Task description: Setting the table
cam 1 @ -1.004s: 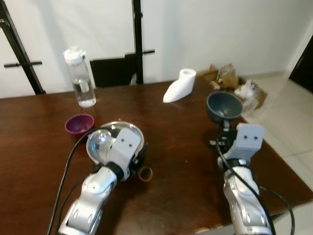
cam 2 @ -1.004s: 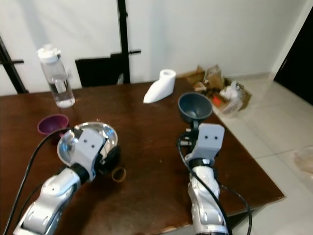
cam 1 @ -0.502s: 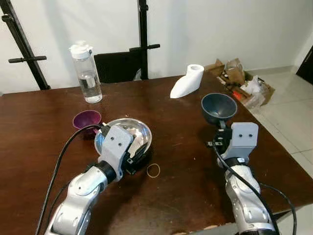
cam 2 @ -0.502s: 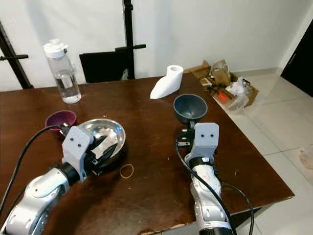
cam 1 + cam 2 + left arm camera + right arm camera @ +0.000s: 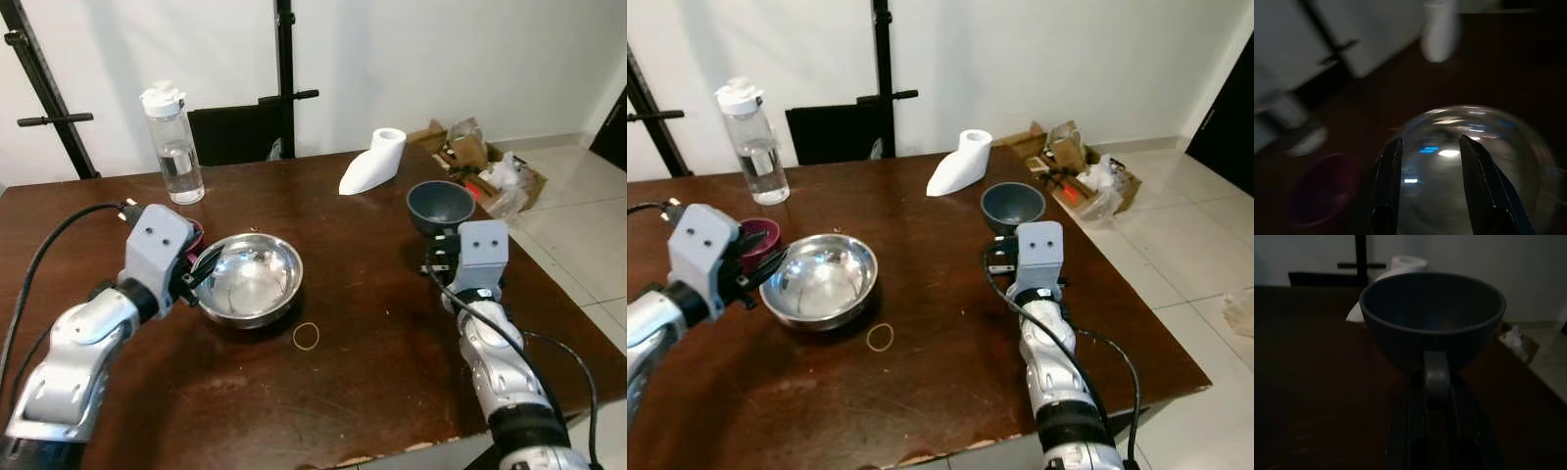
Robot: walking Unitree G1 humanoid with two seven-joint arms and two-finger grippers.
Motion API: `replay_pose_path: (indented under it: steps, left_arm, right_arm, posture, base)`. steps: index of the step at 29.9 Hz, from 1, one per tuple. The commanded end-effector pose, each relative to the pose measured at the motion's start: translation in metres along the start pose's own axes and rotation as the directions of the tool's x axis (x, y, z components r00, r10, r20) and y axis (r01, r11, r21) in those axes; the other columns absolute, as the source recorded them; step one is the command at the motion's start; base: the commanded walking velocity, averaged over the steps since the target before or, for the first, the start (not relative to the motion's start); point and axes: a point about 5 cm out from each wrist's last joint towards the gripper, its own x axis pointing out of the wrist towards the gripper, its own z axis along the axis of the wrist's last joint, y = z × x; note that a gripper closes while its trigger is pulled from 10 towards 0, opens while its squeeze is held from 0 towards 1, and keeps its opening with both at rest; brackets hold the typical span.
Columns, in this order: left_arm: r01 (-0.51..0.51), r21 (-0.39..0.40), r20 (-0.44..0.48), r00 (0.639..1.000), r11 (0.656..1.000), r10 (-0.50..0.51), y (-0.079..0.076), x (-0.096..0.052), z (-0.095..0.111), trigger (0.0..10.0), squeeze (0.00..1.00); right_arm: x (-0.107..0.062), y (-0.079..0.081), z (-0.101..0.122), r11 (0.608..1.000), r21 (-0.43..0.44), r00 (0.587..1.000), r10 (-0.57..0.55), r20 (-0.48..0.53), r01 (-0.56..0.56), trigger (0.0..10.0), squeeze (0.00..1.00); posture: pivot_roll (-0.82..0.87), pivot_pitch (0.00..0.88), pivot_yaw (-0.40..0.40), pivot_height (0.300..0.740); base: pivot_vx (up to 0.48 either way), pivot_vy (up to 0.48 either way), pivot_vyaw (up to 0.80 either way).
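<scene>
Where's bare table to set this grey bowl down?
Bare wood lies between the steel bowl and the right claw holding the grey bowl, and along the near edge past the rubber band. Crowded around the left claw, purple bowl and water bottle.

Left gripper (image 5: 1427, 161) reaches inward from the left, fingers parted; right gripper (image 5: 1436, 382) extends straight ahead, fingers clamped together on a dark handle.

— What sort of place is seen here?
— A room in a home. A brown wooden table (image 5: 392, 343) is set by a white wall (image 5: 470, 59), with a pale tiled floor (image 5: 578, 225) and a chair (image 5: 235, 132) tucked behind.
</scene>
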Motion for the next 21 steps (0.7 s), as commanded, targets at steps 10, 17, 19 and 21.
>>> replay_pose_path:
  steps: [10,17,19,21]
  left_arm:
    - [0.345,-0.141,0.035,0.938,0.928,-0.344,-0.041,-0.024,0.022,10.0,0.00]
    - [0.432,-0.131,0.002,0.900,0.892,-0.435,-0.040,-0.038,0.033,10.0,0.00]
    - [0.429,-0.128,-0.004,0.901,0.894,-0.433,-0.039,-0.038,0.034,10.0,0.00]
    - [0.424,-0.127,-0.013,0.903,0.897,-0.429,-0.037,-0.038,0.035,10.0,0.00]
  right_arm:
    - [0.016,-0.020,-0.002,0.999,-0.017,0.999,-0.045,-0.023,0.045,10.0,0.00]
    - [0.019,-0.024,0.000,0.998,-0.023,0.998,-0.053,-0.021,0.053,10.0,0.00]
    - [0.019,-0.024,-0.001,0.998,-0.022,0.998,-0.054,-0.023,0.054,10.0,0.00]
    - [0.019,-0.026,-0.003,0.998,-0.015,0.998,-0.060,-0.032,0.060,10.0,0.00]
  posture:
    - [0.25,0.192,0.112,0.740]
    - [0.27,0.212,0.125,0.740]
    - [0.28,0.216,0.129,0.740]
    - [0.28,0.224,0.135,0.740]
  base:
    - [0.000,0.000,0.00]
    - [0.000,0.000,0.00]
    - [0.000,0.000,0.00]
    - [0.000,0.000,0.00]
